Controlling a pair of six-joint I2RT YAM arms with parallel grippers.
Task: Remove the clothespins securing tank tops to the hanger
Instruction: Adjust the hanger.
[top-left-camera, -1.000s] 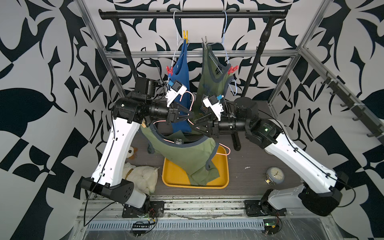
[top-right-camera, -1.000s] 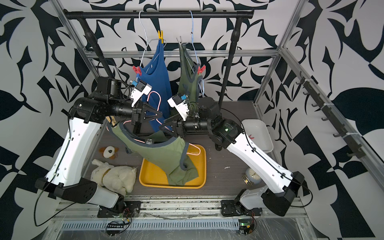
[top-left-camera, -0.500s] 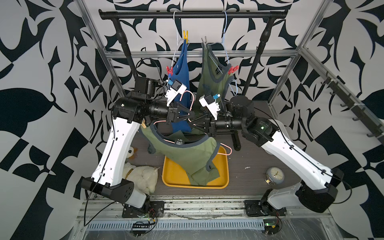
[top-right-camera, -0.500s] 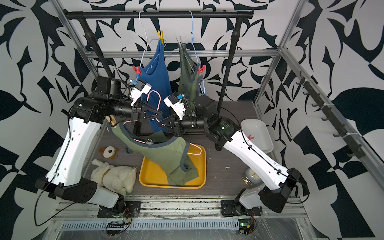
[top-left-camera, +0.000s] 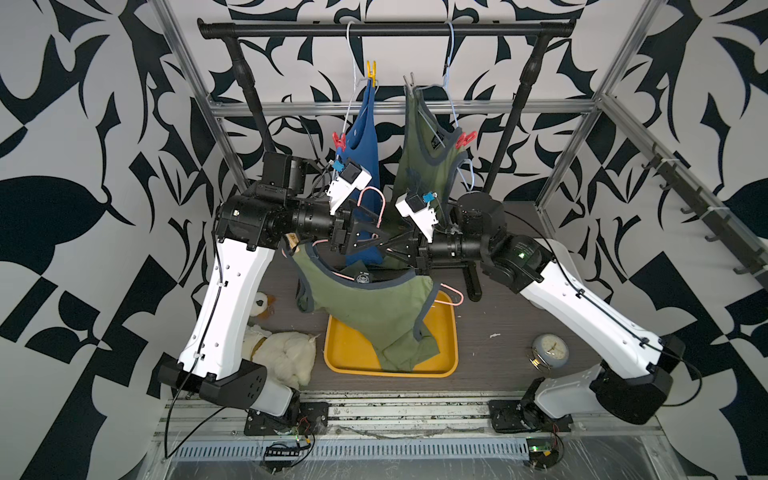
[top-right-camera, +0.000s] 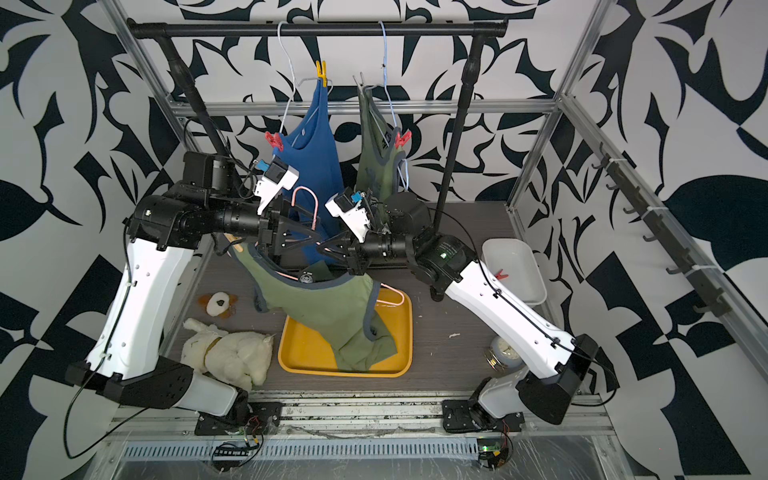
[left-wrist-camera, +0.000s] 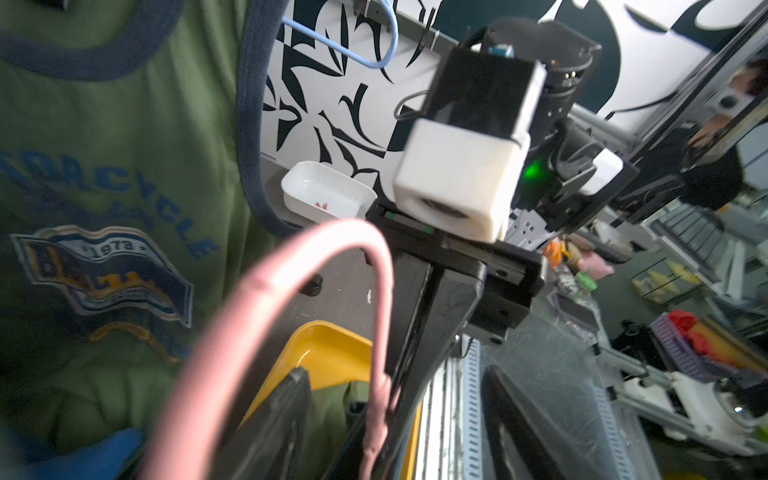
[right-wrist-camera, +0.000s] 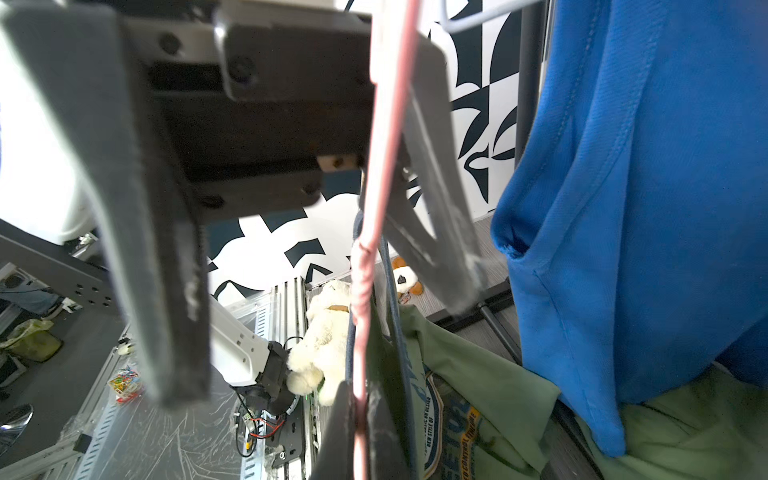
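Note:
An olive tank top (top-left-camera: 374, 303) hangs on a pink hanger (top-left-camera: 372, 195) and droops into the yellow tray (top-left-camera: 446, 332). A tan wooden clothespin (top-left-camera: 293, 240) sits at its left shoulder. My right gripper (right-wrist-camera: 360, 399) is shut on the hanger's pink wire (right-wrist-camera: 386, 124). My left gripper (left-wrist-camera: 395, 386) is open, with the pink wire (left-wrist-camera: 291, 266) running loose between its fingers. On the rail hang a blue tank top (top-left-camera: 365, 137) with a yellow clothespin (top-left-camera: 371, 72) and a red clothespin (top-left-camera: 339, 141), and another olive tank top (top-left-camera: 424, 158) with a red clothespin (top-left-camera: 466, 139) and a grey clothespin (top-left-camera: 409, 81).
A white bin (top-right-camera: 513, 266) at the right holds a red clothespin (top-right-camera: 500, 274). A white plush toy (top-left-camera: 282, 353) and a small dog toy (top-left-camera: 262, 301) lie at the left, an alarm clock (top-left-camera: 548, 351) at the right. The black rack rail (top-left-camera: 386, 29) spans the back.
My right gripper moved left and shut on the pink hanger's wire. My left gripper then opened and let go of the hanger.

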